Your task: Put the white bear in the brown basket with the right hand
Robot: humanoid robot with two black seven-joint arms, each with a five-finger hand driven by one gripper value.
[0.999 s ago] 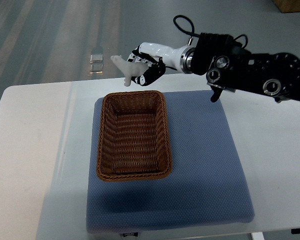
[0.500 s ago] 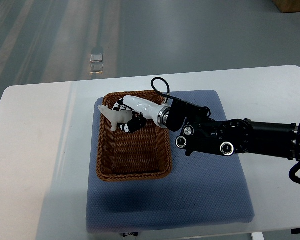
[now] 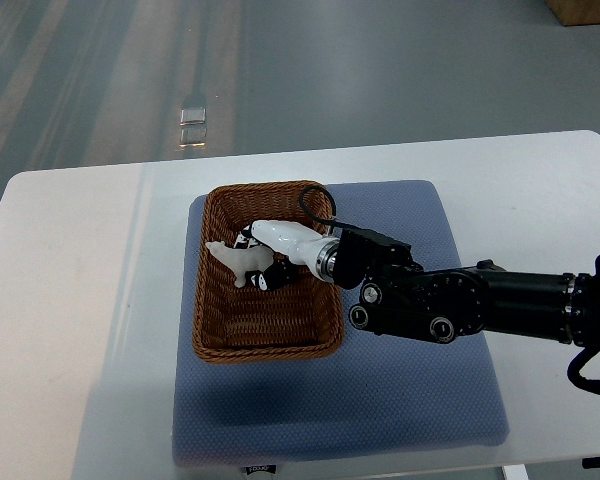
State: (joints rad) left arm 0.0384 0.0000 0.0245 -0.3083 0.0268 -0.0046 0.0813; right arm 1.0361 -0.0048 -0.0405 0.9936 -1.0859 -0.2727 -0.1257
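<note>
- The white bear (image 3: pixel 234 259) is sitting in the grip of the right hand (image 3: pixel 265 260), inside the outline of the brown basket (image 3: pixel 216 337), over the left half of its far end; whether the bear is touching the woven floor cannot be told.
- The right hand is starting to open its fingers around the bear, with the toy sticking out to the picture's left of the hand.
- Compared with half a second earlier, the bear is lying lower and deeper in the basket; then it was overlapping the far-left rim, and a full second earlier it was being carried beyond the basket's far end.
- The right arm (image 3: pixel 460 303) is reaching in from the picture's right edge, crossing the basket's right rim; its dark forearm is now sitting slightly nearer the camera side than before.
- The basket is resting in the same place on the left part of the blue mat (image 3: pixel 420 380), unchanged across the frames.
- The mat is lying on the white table (image 3: pixel 70 300), whose far edge is meeting the grey floor (image 3: pixel 380 70).
</note>
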